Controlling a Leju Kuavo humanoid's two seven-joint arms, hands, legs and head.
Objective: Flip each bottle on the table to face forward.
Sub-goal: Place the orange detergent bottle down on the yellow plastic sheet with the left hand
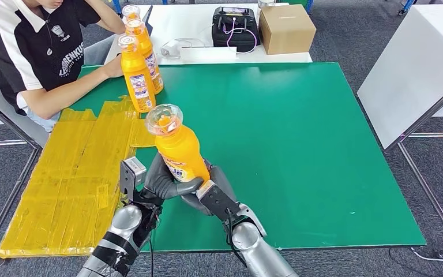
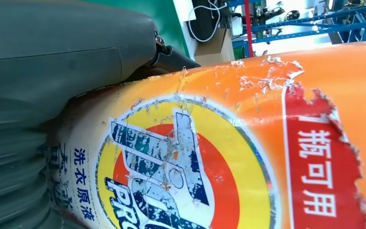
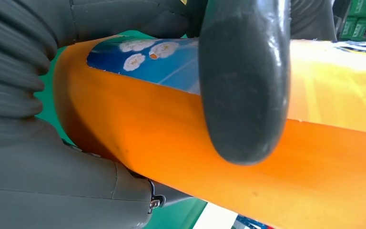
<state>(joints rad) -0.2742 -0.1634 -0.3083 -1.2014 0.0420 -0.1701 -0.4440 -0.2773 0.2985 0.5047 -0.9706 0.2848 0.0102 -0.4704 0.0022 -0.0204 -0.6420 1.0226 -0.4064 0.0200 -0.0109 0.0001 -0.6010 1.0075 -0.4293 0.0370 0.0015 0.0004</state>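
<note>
While both arms enter from the lower edge of the head view, the left robot hand point(image 1: 164, 183) and the right robot hand point(image 1: 210, 193) together grasp one orange detergent bottle point(image 1: 179, 147) around its lower body, just left of the frame's centre. This bottle is tilted, its clear cap point(image 1: 164, 119) leaning toward the upper left, over the green worktop point(image 1: 300, 150). In the left wrist view, the bottle's worn round label point(image 2: 181, 176) lies beside the grey thumb point(image 2: 76, 52). In the right wrist view, a dark finger point(image 3: 245, 81) wraps across the orange body. At upper left of the head view, three more orange bottles point(image 1: 137, 75) stand upright beside a seated person's hand point(image 1: 114, 66). Yellow tape point(image 1: 69, 173) covers the worktop's left side. A cardboard box point(image 1: 285, 27) sits on a white table at top.
</note>
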